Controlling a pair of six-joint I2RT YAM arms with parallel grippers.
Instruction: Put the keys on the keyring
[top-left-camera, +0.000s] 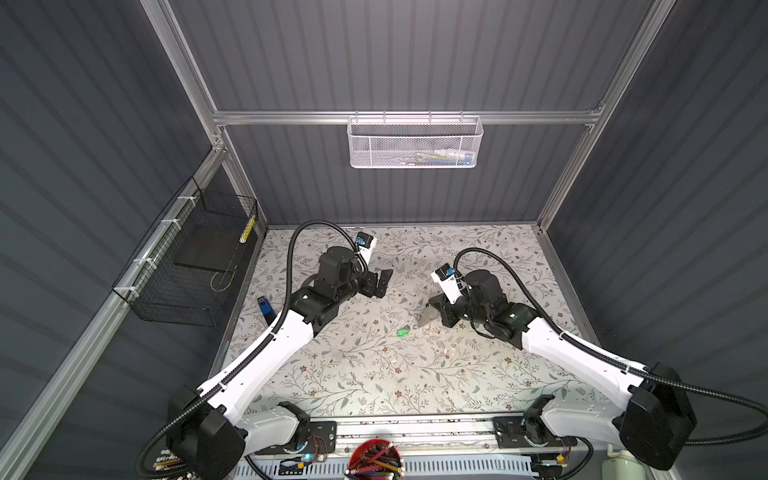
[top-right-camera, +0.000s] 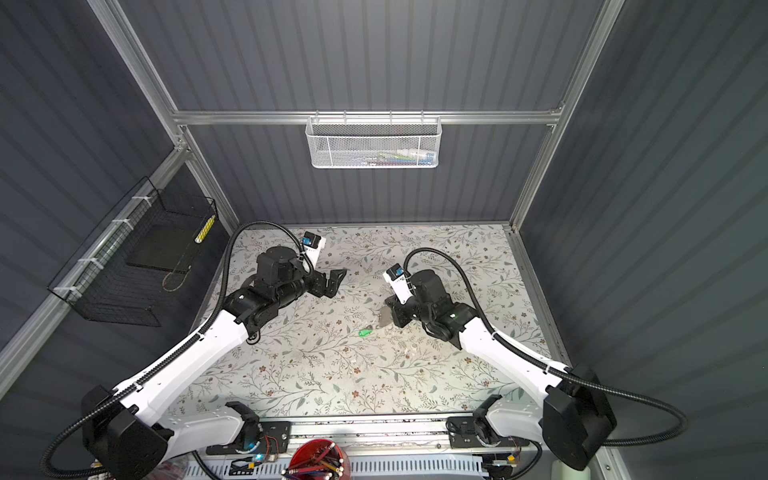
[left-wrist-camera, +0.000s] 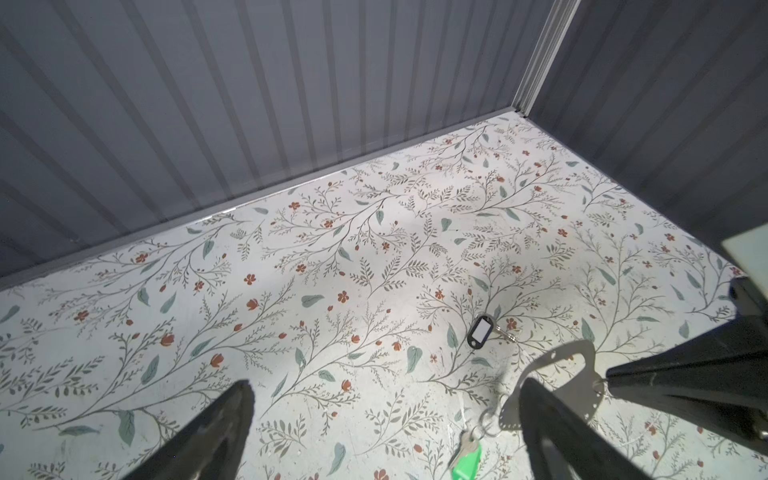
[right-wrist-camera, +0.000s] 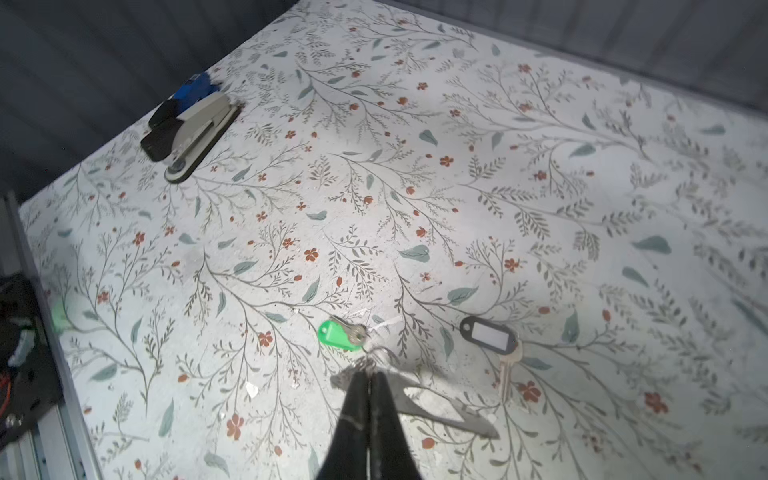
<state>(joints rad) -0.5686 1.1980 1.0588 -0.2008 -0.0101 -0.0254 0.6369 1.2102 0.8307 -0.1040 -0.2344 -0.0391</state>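
Jaws of right gripper (right-wrist-camera: 369, 376) pinched shut on dark grey D-shaped keyring (right-wrist-camera: 453, 413). Empty left gripper (left-wrist-camera: 382, 415) spread wide. On table (right-wrist-camera: 540, 187): green-tagged key (right-wrist-camera: 338, 334) apparently hooked to keyring, black-tagged key (right-wrist-camera: 490, 334) loose nearby.

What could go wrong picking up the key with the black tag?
The black-tagged key lies flat on the table, so the open left gripper might push it instead of lifting it. The right gripper pinches the keyring by its edge, so it could twist or slip.
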